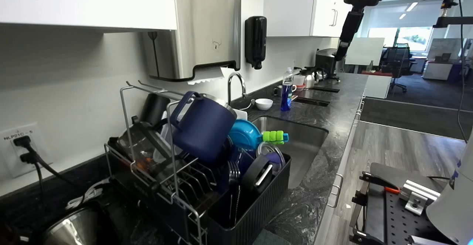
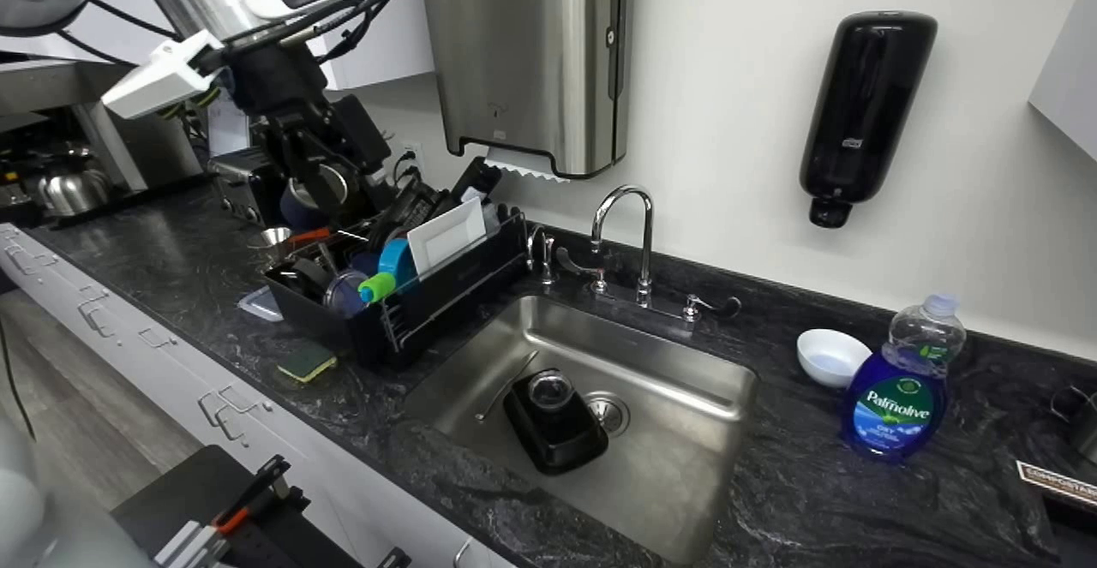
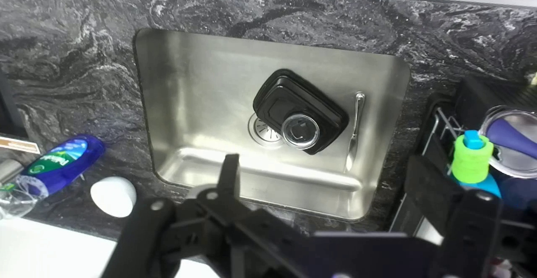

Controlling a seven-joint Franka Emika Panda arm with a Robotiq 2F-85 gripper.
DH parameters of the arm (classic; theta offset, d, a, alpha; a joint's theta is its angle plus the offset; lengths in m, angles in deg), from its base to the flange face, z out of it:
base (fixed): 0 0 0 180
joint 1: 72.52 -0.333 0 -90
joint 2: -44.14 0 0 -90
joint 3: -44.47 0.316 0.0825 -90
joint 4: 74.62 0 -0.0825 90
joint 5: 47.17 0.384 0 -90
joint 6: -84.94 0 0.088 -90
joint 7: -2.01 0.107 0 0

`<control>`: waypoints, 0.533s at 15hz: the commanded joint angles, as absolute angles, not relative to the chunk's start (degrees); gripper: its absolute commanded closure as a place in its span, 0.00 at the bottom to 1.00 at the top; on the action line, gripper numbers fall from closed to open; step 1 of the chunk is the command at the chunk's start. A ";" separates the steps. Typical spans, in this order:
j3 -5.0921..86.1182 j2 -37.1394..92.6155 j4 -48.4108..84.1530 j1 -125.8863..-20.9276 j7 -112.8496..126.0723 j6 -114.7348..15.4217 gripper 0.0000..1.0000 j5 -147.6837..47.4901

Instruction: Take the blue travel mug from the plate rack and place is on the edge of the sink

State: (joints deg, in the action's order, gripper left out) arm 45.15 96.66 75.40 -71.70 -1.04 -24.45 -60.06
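Observation:
The navy-blue travel mug (image 1: 207, 126) lies tilted on top of the crowded dishes in the plate rack (image 1: 174, 156), its handle at the upper left. In an exterior view the mug (image 2: 298, 215) shows partly behind my gripper (image 2: 338, 187). My gripper is open and empty, up in the air and apart from the mug; in an exterior view it hangs high at the upper right (image 1: 340, 54). In the wrist view the spread fingers (image 3: 325, 169) overlap the sink (image 3: 157, 102) and the rack's side (image 3: 434, 131); the mug is not recognisable there.
The sink holds a black container (image 3: 289, 97) with a clear round piece and a knife (image 3: 355, 131). A faucet (image 2: 644, 242), white bowl (image 2: 831, 355) and soap bottle (image 2: 896, 397) stand behind and beside it. A steel towel dispenser (image 2: 531, 62) and cabinets overhang the counter.

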 commanded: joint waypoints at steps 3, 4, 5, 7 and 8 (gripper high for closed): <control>45.56 95.71 75.34 -78.93 -6.01 -27.40 0.00 -58.26; 45.26 95.50 75.72 -80.39 -7.28 -28.47 0.00 -57.82; 44.86 94.92 75.79 -81.78 -8.68 -29.17 0.00 -57.11; 43.90 93.37 75.83 -83.92 -11.85 -31.28 0.00 -55.61; 43.33 92.44 75.79 -84.86 -13.64 -32.38 0.00 -54.78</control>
